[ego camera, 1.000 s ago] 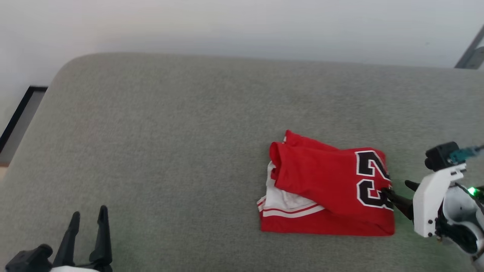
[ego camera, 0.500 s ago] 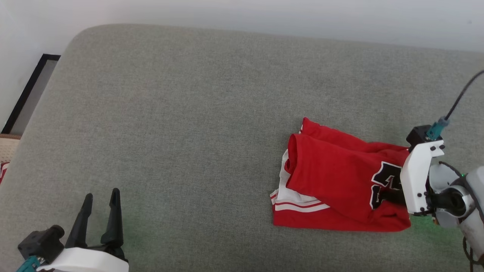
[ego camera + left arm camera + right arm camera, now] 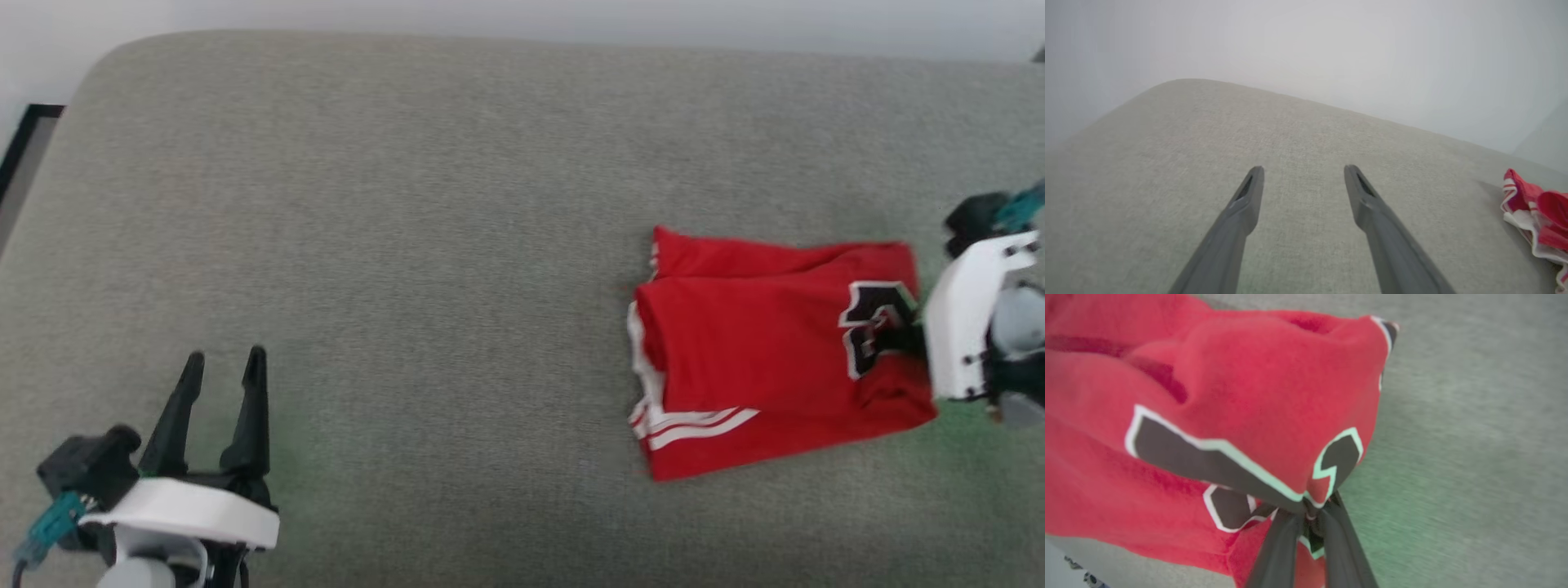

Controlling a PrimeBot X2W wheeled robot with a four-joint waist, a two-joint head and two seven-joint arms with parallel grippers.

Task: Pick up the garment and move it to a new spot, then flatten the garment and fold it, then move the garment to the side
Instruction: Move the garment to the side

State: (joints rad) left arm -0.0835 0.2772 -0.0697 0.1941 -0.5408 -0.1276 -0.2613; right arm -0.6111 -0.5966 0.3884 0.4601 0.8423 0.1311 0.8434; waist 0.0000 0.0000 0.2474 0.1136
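Observation:
The folded red garment (image 3: pixel 759 359) lies on the grey cushion at the right, white striped trim showing at its left and lower edge. My right gripper (image 3: pixel 894 341) is shut on the garment's right edge by the black number; the right wrist view shows both fingers pinching the cloth (image 3: pixel 1249 416) at my right gripper (image 3: pixel 1308 512). My left gripper (image 3: pixel 220 367) stands open at the lower left, well apart from the garment. In the left wrist view my left gripper (image 3: pixel 1303 170) has nothing between its fingers, and the garment (image 3: pixel 1535 216) lies at the far right.
The grey cushion (image 3: pixel 392 245) spans the whole head view, with a white wall behind its far edge. A dark-framed panel (image 3: pixel 20 159) stands at the far left beyond the cushion's rounded corner.
My right gripper went from beside the garment's right edge to shut on it, and the garment has been pulled toward the right and farther back. The head camera shifted as well.

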